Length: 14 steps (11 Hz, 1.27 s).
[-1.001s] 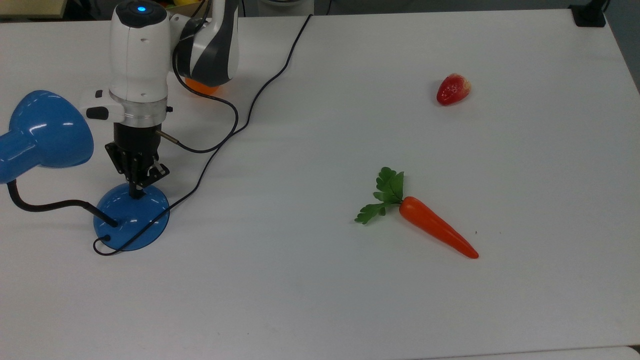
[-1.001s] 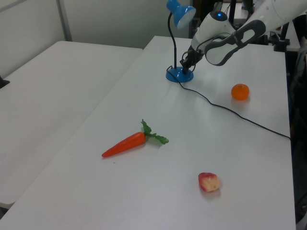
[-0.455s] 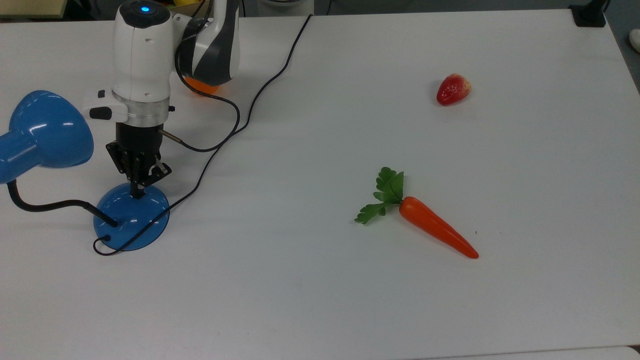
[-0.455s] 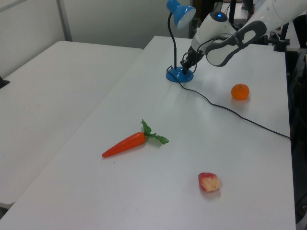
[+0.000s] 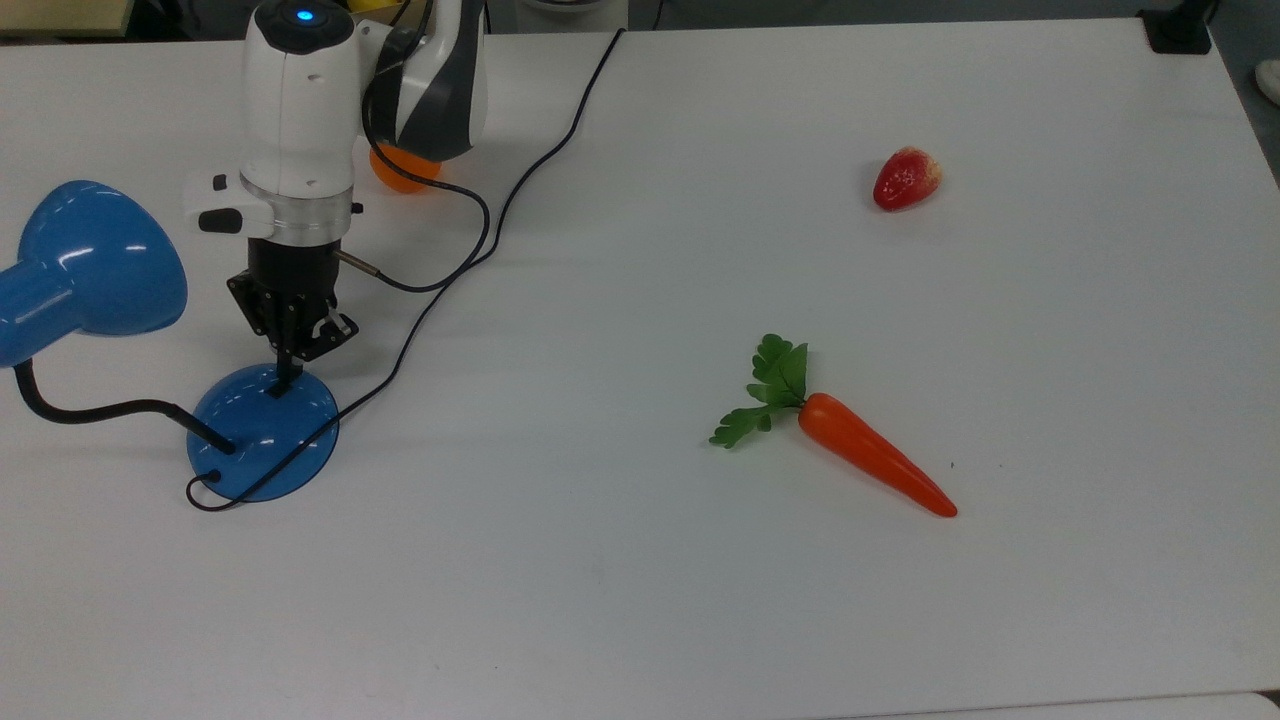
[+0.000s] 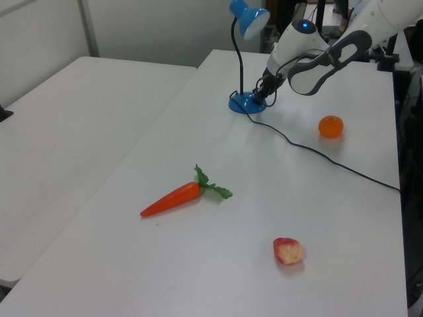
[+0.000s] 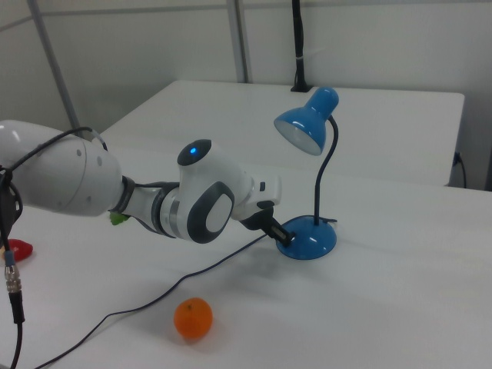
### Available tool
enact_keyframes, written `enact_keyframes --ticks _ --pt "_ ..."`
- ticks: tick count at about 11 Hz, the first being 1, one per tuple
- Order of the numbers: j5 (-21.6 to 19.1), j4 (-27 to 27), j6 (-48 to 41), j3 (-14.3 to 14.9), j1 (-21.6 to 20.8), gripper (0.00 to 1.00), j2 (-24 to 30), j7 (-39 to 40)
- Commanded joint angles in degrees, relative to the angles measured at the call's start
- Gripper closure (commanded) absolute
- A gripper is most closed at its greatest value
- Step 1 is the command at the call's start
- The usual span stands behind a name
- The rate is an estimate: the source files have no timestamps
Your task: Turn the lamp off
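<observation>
Since half a second ago the arm has shifted only slightly toward the top view's right, and the pincer [image 5: 285, 381] still sits at the far edge of the lamp's domed blue base. Its dark fingers point down, their tips at the base's rim — whether they are parted or pressed together I cannot tell.

All else is placed from the lamp. It stands near the top view's left edge of the white table [image 5: 700, 600], its black neck bending away from the base to the blue shade, which hangs further toward the top view's left. A black cord [image 5: 520, 175] runs from the base off to the table's far edge. Behind the arm, beyond the base, lies an orange [image 6: 330, 126]. Well apart from the lamp, toward the top view's right, lie a carrot [image 5: 870, 455] and, farther still, a strawberry [image 5: 906, 178].
</observation>
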State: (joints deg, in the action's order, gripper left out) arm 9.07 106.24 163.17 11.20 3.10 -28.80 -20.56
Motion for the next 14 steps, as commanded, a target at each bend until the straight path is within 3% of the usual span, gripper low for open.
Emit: enact_keyframes --ticks 1,3,7,9,11,12,13,14 --pt "1.3 4.2 2.2 -0.7 0.8 1.0 0.7 -1.0" --pt "1.3 4.2 0.4 -2.8 2.8 1.0 2.2 -1.1" --pt "0.2 3.8 -14.3 -4.8 3.5 1.0 10.2 -0.4" --pt "-1.7 4.1 -24.8 -5.8 3.8 0.9 15.7 2.6" --pt "-6.6 4.1 -34.4 -6.0 3.1 0.66 20.9 9.5" --pt "-7.6 4.0 -39.0 -6.0 2.8 0.34 22.9 12.4" --pt "-7.6 3.9 -42.5 -6.0 2.5 0.12 24.6 13.6" --pt "-7.6 3.9 -44.5 -5.8 1.2 0.0 25.7 14.1"
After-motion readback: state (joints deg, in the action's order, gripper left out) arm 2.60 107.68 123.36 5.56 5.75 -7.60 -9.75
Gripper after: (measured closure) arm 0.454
